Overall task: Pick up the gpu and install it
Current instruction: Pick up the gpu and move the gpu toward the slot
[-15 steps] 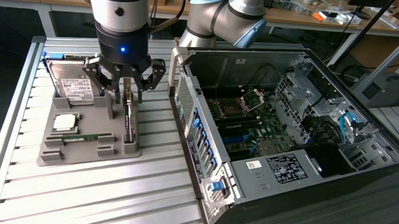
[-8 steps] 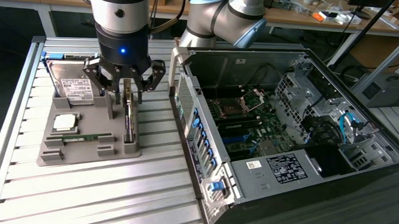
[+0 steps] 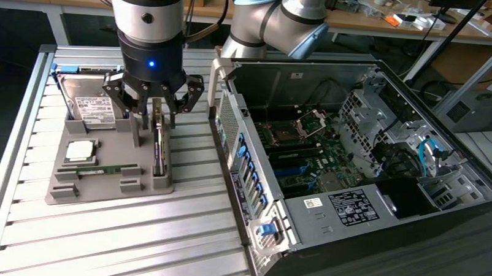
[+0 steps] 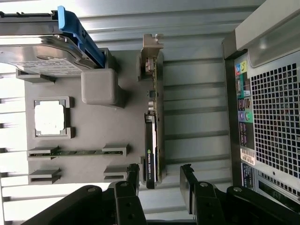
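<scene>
gripper (image 3: 156,116) hangs low over the grey holder (image 3: 68,196), right above the gpu (image 3: 159,148). its fingers (image 4: 186,182) are spread wide apart and hold nothing. in the wrist view the gripper (image 4: 160,180) has one finger on each side of the gpu (image 4: 153,136), and one end of the card sits in the gap between them. the card is closer to one finger than to the other, and it is hard to tell if it touches that one

the gpu stands up on its thin edge in a slot along the holder's edge closest to the computer case (image 3: 352,166). it is dark with a shiny metal edge

the holder lies on the table (image 3: 103,243) made of metal strips, just beside the open case. on the holder's other side are the hard drive (image 3: 92,105) with its white label, a square silver chip (image 3: 80,149) and a thin green memory stick (image 3: 105,168), all well apart from the fingers
</scene>
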Robot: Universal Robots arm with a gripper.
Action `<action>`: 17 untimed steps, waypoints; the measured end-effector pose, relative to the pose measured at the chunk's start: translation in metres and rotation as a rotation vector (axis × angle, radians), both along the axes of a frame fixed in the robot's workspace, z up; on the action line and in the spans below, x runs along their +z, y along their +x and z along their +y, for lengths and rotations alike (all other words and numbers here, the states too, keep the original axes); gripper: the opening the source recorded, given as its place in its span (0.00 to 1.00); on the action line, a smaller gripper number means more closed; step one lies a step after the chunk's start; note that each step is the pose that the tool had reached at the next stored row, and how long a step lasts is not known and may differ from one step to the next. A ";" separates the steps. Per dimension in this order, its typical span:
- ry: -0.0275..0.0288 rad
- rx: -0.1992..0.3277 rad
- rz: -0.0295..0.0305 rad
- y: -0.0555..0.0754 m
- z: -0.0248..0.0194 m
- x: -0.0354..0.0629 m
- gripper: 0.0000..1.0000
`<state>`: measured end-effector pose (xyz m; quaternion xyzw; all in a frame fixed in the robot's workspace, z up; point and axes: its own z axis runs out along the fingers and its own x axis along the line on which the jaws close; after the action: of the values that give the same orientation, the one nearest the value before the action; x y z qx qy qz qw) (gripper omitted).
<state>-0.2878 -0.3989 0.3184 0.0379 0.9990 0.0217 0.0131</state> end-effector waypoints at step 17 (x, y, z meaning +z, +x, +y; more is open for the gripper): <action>0.0000 0.000 0.0000 0.000 0.0000 -0.0042 0.48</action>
<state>-0.2878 -0.3989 0.3142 0.0379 0.9990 0.0217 0.0130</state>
